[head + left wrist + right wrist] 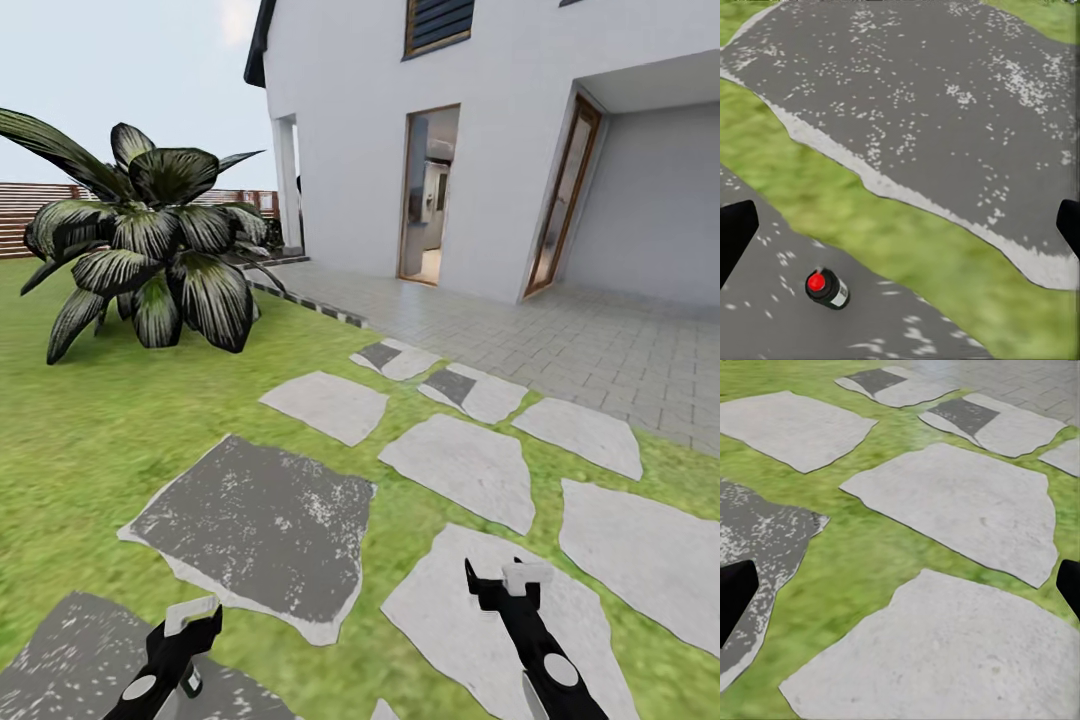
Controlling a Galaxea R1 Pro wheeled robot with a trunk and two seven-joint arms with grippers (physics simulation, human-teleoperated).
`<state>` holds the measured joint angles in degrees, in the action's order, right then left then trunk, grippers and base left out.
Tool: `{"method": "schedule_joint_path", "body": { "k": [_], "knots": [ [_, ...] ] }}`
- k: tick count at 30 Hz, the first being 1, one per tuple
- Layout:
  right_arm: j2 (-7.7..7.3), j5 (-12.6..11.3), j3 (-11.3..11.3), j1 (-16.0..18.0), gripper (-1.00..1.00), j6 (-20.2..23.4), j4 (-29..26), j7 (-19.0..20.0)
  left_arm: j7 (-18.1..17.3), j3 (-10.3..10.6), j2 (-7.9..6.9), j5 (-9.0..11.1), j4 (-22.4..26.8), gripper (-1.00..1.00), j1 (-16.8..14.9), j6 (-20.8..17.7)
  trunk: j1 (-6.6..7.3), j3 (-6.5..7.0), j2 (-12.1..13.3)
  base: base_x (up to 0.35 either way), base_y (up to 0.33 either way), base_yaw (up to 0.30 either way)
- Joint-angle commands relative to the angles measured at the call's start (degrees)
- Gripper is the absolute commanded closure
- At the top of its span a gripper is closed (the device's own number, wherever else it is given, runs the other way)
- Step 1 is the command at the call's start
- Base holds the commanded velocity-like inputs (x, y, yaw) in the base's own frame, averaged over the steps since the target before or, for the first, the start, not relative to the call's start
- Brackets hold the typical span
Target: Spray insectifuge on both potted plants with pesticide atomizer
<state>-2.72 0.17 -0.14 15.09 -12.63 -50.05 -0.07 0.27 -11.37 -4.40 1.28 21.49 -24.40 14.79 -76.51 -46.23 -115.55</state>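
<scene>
The pesticide atomizer and one of the two potted plants are in view. I am over a lawn crossed by stepping stones. My left gripper hangs open and empty above a dark mottled slab. Its dark fingertips stand far apart in the left wrist view. A small dark cylinder with a red top and a pale label sits on the slab below it; it is the pesticide atomizer. My right gripper is open and empty over a pale slab, with its fingertips wide apart.
A large striped long-leaved agave stands at the back left, with a brown slat fence behind it. A white house with open doorways and a grey paved terrace fills the right. Pale stepping stones lead toward it.
</scene>
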Motion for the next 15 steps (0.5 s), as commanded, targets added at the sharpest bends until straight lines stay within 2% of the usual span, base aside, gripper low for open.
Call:
{"method": "schedule_joint_path", "body": {
  "k": [1, 10, 15],
  "knots": [
    [0.00, 0.01, -0.02, 0.03, -1.00, -0.18, 0.04, -0.01, 0.02, -0.05, 0.01, 0.13, -0.05, -1.00, -0.01, 0.24, -0.01, -0.05, -0.02, 0.093, -0.062, 0.000],
    [-0.01, 0.01, -0.03, 0.03, -1.00, -0.14, 0.04, -0.02, 0.00, 0.07, -0.14, 0.22, 0.03, -1.00, 0.05, 0.46, -0.01, -0.05, -0.02, 0.018, -0.012, 0.000],
    [-0.01, 0.01, -0.08, 0.03, -1.00, -0.13, 0.03, -0.02, 0.00, 0.11, -0.17, 0.22, 0.04, -1.00, 0.15, 0.55, -1.10, -0.95, -2.02, 0.000, 0.000, 0.000]
  ]
}}
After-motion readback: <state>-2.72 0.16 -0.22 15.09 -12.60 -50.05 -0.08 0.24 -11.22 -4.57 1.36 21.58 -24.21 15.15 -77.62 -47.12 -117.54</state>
